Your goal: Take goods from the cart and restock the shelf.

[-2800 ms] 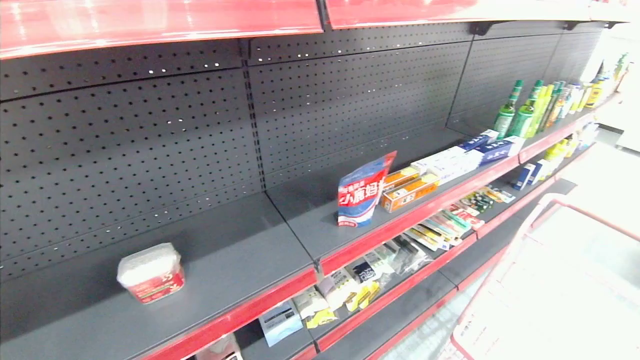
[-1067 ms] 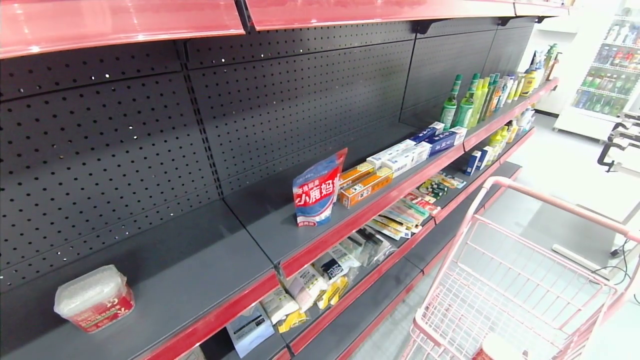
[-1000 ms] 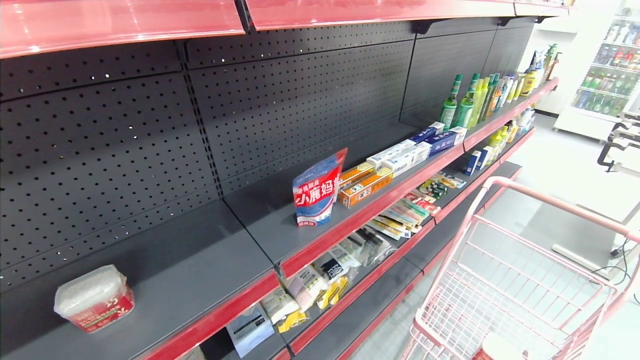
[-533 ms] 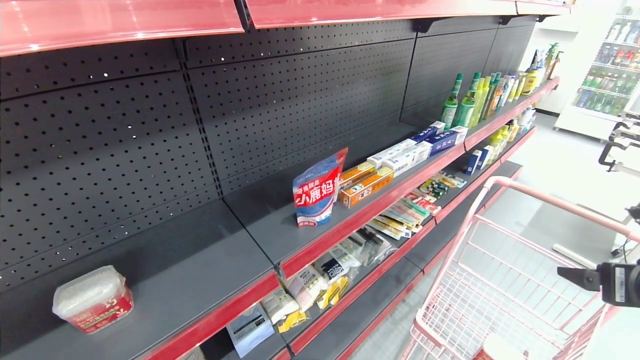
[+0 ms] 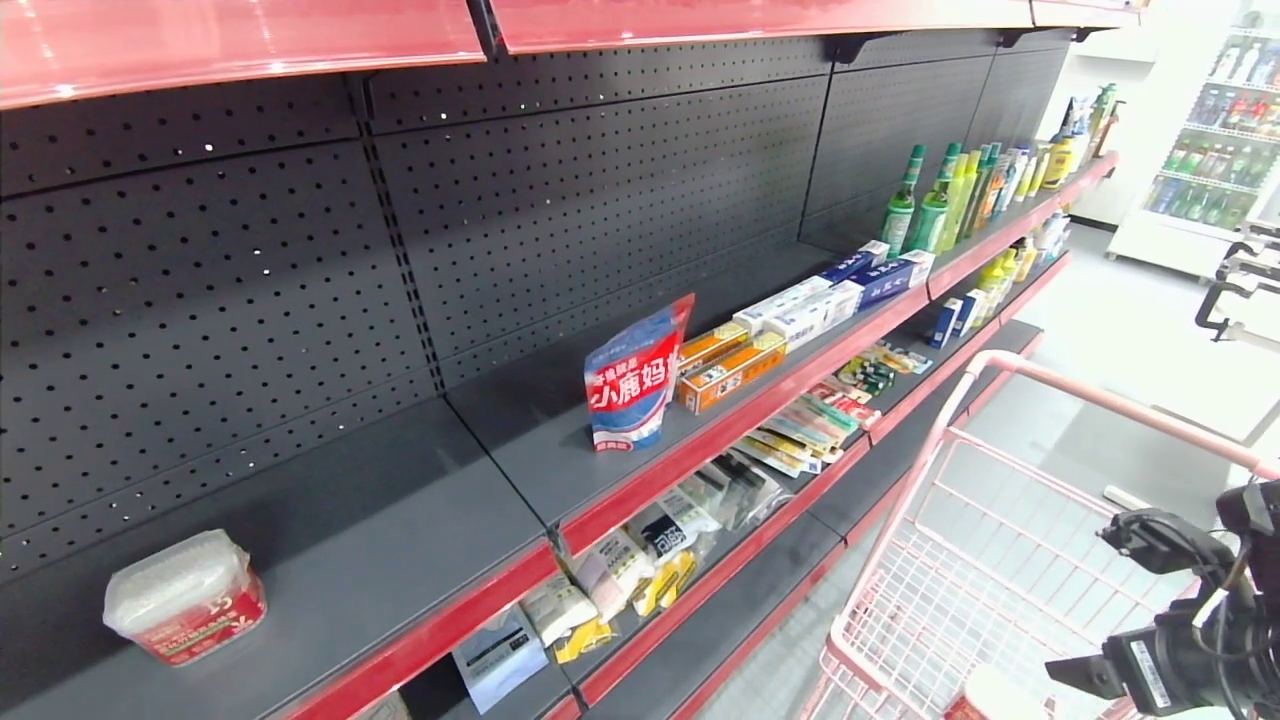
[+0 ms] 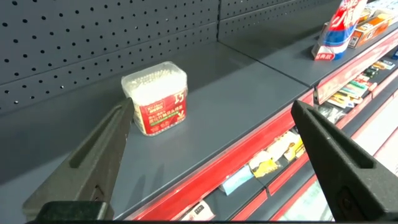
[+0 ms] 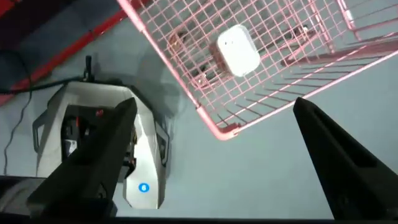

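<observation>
- Left end effector [image 6: 212,104] spread wide before the shelf [image 6: 242,93], near the cotton-swab tub [image 6: 155,96].
- Right end effector [image 7: 216,102] spread apart above the pink cart [image 7: 214,127]; white package [image 7: 238,48] inside, contents hard to make out.

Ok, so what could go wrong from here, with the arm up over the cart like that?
1. The right gripper hangs open above a wire corner of the cart, not squarely over the white package. Going straight down, a finger might snag the mesh.
2. The pouch stands upright near the front edge of the shelf. Goods set down beside it could tip it off.
</observation>
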Tool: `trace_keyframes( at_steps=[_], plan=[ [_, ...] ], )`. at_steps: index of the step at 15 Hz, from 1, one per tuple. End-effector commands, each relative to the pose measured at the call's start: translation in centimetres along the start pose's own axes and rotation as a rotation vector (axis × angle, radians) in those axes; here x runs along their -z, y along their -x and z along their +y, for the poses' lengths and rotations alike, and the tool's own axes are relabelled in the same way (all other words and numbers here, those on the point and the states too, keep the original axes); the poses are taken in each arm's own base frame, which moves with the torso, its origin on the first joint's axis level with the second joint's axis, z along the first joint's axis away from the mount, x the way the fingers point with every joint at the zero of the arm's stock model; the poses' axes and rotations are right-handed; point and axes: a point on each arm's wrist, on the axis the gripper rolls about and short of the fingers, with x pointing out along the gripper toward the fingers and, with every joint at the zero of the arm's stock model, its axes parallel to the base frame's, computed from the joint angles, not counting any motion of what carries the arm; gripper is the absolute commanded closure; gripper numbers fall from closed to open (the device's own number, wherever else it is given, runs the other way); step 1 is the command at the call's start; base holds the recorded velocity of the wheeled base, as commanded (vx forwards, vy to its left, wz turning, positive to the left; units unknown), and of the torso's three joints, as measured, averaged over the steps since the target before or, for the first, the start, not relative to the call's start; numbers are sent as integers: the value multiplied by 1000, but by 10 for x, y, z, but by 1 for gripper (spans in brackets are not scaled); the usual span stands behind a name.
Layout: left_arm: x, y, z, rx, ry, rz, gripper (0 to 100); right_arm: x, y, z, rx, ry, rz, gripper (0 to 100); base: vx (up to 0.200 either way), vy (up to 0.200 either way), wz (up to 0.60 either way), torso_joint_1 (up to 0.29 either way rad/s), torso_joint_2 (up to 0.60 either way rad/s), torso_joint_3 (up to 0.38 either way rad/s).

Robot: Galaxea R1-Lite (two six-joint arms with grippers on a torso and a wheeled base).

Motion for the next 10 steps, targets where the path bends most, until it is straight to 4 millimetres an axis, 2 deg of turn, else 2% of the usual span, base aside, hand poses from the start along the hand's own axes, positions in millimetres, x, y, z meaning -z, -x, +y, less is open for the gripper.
trace_keyframes(
  at_steps=[1, 4, 7, 9, 10],
  plan=[
    [0, 0, 0, 0, 0, 2, 0, 0, -6, 0, -9, 2, 27, 0, -200, -200, 0, 12, 7, 2],
    [0, 0, 0, -1, 0, 0, 0, 3, -6, 1, -13, 13, 39, 0, -200, -200, 0, -9, 12, 9],
    [0, 0, 0, -1, 1, 2, 0, -2, -16, -1, -19, 44, 55, 0, 0, 0, 0, 0, 0, 0],
    [0, 0, 0, -1, 1, 2, 0, -7, -41, -5, -13, 83, 36, 0, 0, 0, 0, 0, 0, 0],
    [0, 0, 0, 0, 0, 0, 0, -7, -47, -5, -14, 107, 36, 0, 0, 0, 0, 0, 0, 0]
  ],
)
